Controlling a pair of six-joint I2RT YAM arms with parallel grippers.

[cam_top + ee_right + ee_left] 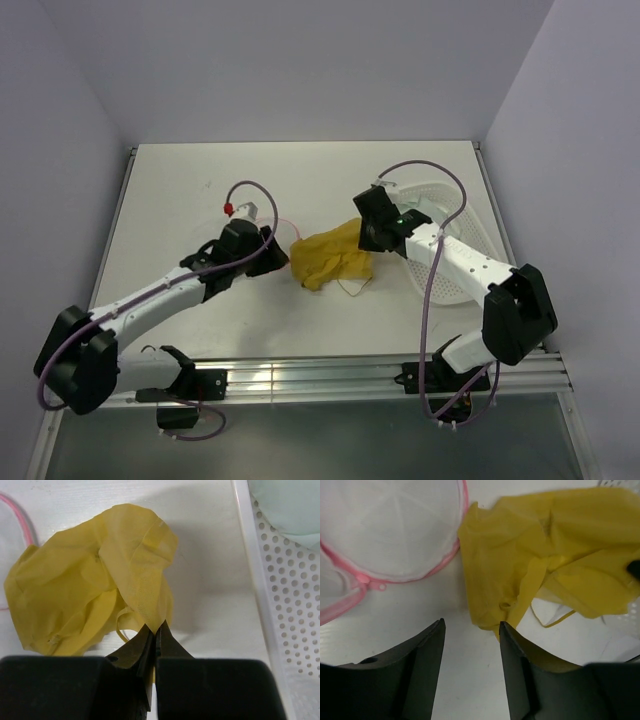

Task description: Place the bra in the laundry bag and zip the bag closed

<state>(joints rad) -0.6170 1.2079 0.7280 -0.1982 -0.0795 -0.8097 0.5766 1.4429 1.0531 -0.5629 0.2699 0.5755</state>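
Right pincer (155,626): pressed together, pinched the edge of the crumpled mustard-yellow soft bra (75,590).
Left pincer (471,625): moved half open, empty, near the round white mesh laundry bag (395,525).

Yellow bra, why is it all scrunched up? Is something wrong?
The bra is crumpled in a heap on the table, not in the laundry bag beside it. The right gripper pinches one edge with its fingers, and a thin strap loops out loose.
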